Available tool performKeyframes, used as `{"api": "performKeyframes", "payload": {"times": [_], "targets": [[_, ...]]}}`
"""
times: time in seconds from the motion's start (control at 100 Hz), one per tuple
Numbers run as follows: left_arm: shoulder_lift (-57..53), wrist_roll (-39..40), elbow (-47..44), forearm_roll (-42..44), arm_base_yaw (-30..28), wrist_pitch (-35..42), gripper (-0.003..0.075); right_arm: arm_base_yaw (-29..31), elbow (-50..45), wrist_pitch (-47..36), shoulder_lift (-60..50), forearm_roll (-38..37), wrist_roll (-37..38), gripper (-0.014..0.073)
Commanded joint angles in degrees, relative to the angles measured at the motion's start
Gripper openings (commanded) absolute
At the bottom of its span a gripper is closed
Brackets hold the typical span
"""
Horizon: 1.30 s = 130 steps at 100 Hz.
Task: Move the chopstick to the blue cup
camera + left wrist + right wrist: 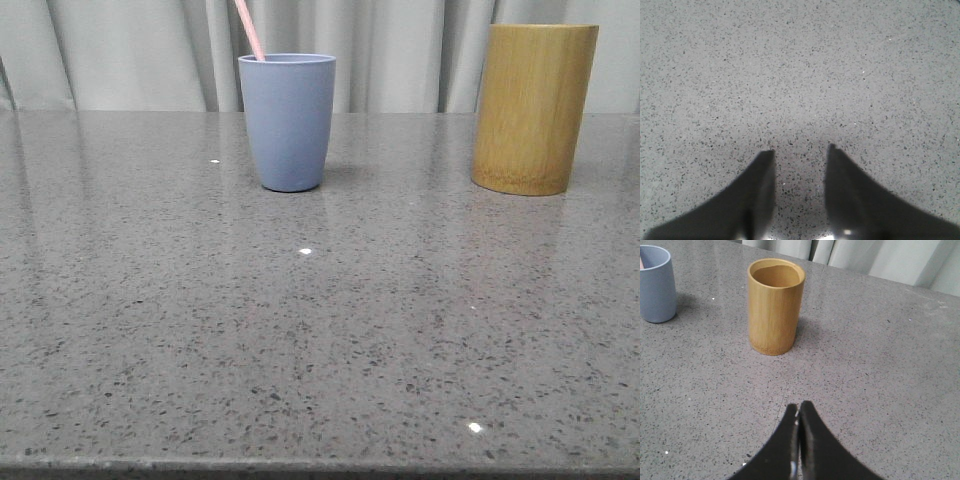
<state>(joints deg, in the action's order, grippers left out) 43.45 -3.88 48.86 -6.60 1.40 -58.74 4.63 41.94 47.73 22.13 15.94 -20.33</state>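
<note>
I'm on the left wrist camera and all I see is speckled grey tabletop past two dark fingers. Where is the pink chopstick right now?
Observer: The thin pale pink chopstick is standing in the light periwinkle-blue cup, leaning against the rim on the robot's left side.
Operator: Is the right gripper holding anything?
Observer: No. The right gripper is shut with nothing between its fingertips, above bare grey stone table.
Operator: Anything left in the bamboo holder?
Observer: The right wrist view looks down into the tall yellow-brown bamboo cylinder, and the part of its inside that shows holds nothing.
Operator: And my left gripper?
Observer: Open, nothing between the fingers.
</note>
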Motion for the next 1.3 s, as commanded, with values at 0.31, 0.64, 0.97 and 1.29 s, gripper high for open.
{"api": "performKeyframes", "payload": {"times": [0.31, 0.64, 0.97, 1.29], "targets": [[-0.3, 0.7, 1.3, -0.9, 0.0, 3.3, -0.0019, 0.4, 1.4, -3.5, 0.4, 0.2, -0.1, -0.0067], [-0.3, 0.7, 1.3, -0.9, 0.0, 3.3, -0.0019, 0.4, 1.4, -3.5, 0.4, 0.2, -0.1, -0.0067], [-0.3, 0.7, 1.3, -0.6, 0.0, 5.1, -0.0019, 0.4, 1.4, -3.5, 0.4, 0.2, -0.1, -0.0067], [-7.5, 0.3, -7.6, 0.3, 3.6, 34.4, -0.0019, 0.4, 1.4, -3.5, 0.4, 0.2, -0.1, -0.0067]]}}
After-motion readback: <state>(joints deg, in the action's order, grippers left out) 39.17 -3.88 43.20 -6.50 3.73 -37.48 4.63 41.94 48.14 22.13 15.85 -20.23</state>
